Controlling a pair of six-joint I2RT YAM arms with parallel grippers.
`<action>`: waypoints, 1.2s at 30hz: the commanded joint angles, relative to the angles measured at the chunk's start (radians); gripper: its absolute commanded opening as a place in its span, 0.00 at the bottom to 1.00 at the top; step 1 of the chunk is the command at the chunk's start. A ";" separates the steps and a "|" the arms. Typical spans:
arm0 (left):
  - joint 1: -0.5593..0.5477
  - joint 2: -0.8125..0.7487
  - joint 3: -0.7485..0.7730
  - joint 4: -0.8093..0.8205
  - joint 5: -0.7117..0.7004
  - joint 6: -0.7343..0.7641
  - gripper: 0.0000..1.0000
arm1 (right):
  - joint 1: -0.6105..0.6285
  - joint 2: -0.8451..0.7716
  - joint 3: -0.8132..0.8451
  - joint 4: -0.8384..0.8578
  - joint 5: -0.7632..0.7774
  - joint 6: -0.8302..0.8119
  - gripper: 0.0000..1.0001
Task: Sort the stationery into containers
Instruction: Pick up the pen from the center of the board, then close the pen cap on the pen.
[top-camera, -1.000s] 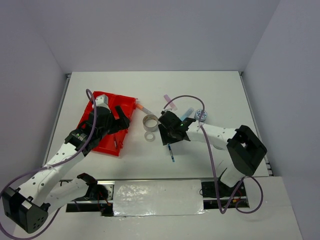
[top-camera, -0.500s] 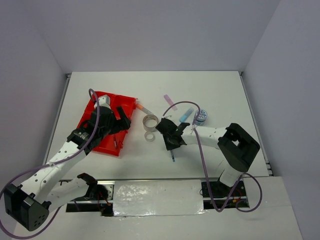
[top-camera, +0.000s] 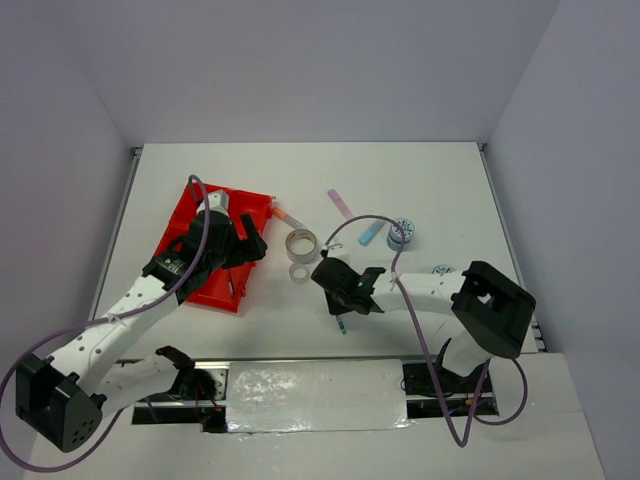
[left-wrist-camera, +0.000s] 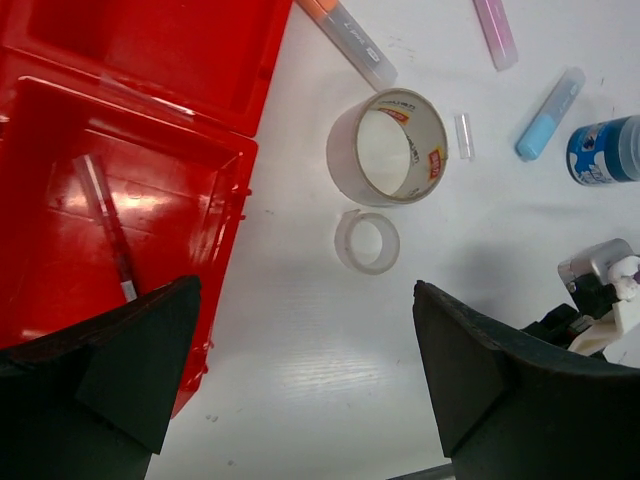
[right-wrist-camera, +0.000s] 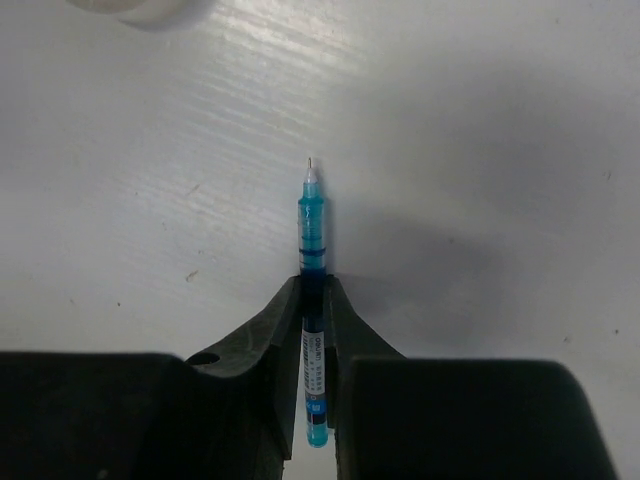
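My right gripper (right-wrist-camera: 312, 288) is shut on a thin blue pen (right-wrist-camera: 310, 225) low over the white table, the pen's tip sticking out past the fingertips. From above, that gripper (top-camera: 337, 295) sits right of centre, with the pen's end (top-camera: 343, 326) showing below it. The left gripper (left-wrist-camera: 300, 370) is open and holds nothing, hovering at the right edge of the red tray (left-wrist-camera: 150, 60), also in the top view (top-camera: 190, 285). One pen (left-wrist-camera: 108, 240) lies in a tray compartment. Loose on the table are a large tape ring (left-wrist-camera: 388, 146), a small clear ring (left-wrist-camera: 366, 240), a pink stick (left-wrist-camera: 495, 30), a light-blue stick (left-wrist-camera: 550, 100) and a blue-white jar.
An orange-and-grey marker (left-wrist-camera: 350, 35) lies beside the tray's far right corner. A tiny clear cap (left-wrist-camera: 463, 136) rests next to the large ring. White walls close off the table on three sides.
The right gripper has come down and closed on the blue pen, shifting slightly toward the near edge. The left arm has drifted a little to the right over the tray's edge.
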 joint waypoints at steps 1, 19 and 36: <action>-0.005 0.045 0.028 0.094 0.089 0.011 0.99 | 0.025 -0.024 -0.110 -0.073 -0.122 0.070 0.00; -0.245 0.942 0.865 -0.165 -0.167 -0.090 0.93 | -0.148 -0.705 -0.108 -0.370 0.056 0.097 0.00; -0.284 1.306 1.184 -0.275 -0.234 -0.124 0.78 | -0.154 -0.770 -0.177 -0.352 0.035 0.069 0.00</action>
